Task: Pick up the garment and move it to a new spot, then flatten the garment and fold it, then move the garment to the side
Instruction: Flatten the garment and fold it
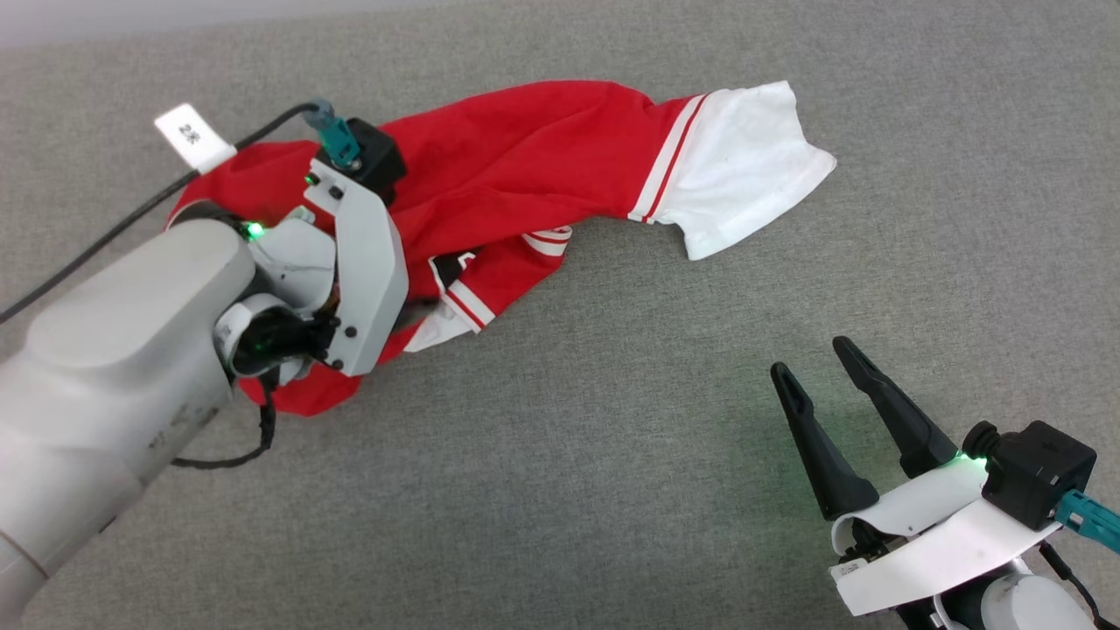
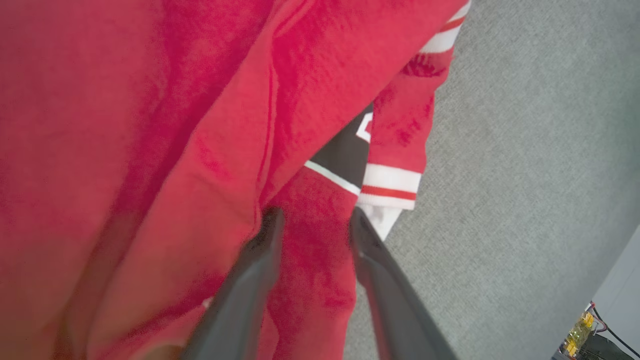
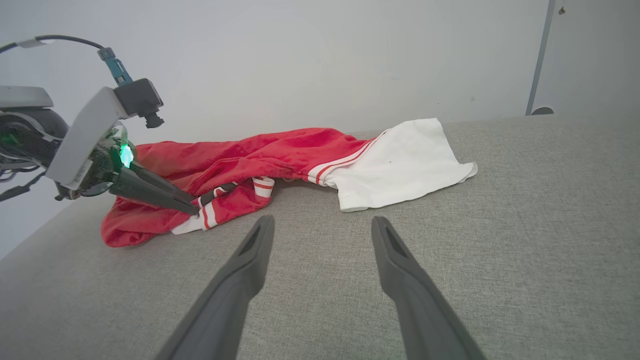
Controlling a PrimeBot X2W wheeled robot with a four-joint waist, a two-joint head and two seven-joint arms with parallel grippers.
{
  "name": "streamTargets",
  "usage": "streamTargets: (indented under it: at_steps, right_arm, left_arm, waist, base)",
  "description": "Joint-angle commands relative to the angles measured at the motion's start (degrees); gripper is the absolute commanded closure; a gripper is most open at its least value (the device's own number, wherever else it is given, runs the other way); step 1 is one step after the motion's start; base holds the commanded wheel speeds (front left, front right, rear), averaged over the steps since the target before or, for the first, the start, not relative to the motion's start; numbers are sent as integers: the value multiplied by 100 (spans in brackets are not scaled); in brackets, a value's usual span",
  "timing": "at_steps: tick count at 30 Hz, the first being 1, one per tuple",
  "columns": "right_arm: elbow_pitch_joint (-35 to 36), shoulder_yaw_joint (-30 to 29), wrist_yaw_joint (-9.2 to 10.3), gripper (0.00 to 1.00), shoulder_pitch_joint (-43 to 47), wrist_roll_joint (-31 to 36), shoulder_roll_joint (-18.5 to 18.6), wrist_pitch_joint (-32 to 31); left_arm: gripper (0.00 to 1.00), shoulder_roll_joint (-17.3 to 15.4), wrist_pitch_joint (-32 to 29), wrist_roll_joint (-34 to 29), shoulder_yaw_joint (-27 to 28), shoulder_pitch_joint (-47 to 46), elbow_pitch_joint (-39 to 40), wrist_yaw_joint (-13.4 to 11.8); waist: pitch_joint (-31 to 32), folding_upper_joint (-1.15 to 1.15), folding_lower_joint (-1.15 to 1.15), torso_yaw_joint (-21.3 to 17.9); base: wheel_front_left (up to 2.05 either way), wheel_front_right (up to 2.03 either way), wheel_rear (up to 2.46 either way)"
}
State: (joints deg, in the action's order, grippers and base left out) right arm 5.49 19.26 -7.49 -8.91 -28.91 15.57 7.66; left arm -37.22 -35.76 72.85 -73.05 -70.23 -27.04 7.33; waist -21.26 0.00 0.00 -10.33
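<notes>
The shirt point(image 1: 525, 149) lies crumpled on the gray surface point(image 1: 612, 455), its white sleeve stretched toward my right. My left gripper point(image 2: 315, 215) is down on the red bunched end, fingers partly apart with a fold between; whether they grip it I cannot tell. My right gripper point(image 1: 814, 359) hangs wide open, empty, nearby

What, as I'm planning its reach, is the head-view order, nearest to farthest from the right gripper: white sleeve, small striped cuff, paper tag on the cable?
1. White sleeve, above and left of the right gripper.
2. Small striped cuff, further left, mid-picture.
3. Paper tag, far upper left.
</notes>
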Motion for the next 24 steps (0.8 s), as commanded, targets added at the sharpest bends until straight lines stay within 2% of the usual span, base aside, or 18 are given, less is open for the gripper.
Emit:
streamTargets:
  at_steps: [1,6,11,14,19,22,24]
  right_arm:
    - [-17,14,0,0,-73,-56,-20,40]
    - [-65,5,0,0,-69,-57,-31,73]
    - [-70,13,0,0,-76,-62,-44,88]
    - [-65,33,0,0,-109,-69,-51,102]
    - [-72,142,0,0,-218,-90,-77,135]
    - [-94,246,0,0,-337,-128,-98,163]
    - [-129,284,0,0,-411,-150,-110,207]
  left_arm:
    - [100,14,9,-41,-6,-20,-20,23]
    - [100,-57,234,-102,59,-171,-74,20]
    - [100,-267,461,-311,177,-598,-136,18]
    - [100,-327,654,-725,176,-1019,-277,19]
    - [100,-204,1009,-1665,56,-1673,-734,18]
    - [100,-63,1365,-2241,6,-1918,-1227,18]
    - [100,53,1837,-2600,12,-2158,-1631,17]
  waist:
    - [0,0,0,2]
    - [18,0,0,22]
    - [3,0,0,31]
    - [-54,0,0,20]
    - [-220,0,0,-70]
    - [-354,0,0,-195]
    - [-460,0,0,-288]
  base:
    - [0,0,0]
    - [0,0,0]
    - [0,0,0]
    - [0,0,0]
    - [0,0,0]
    - [0,0,0]
    - [0,0,0]
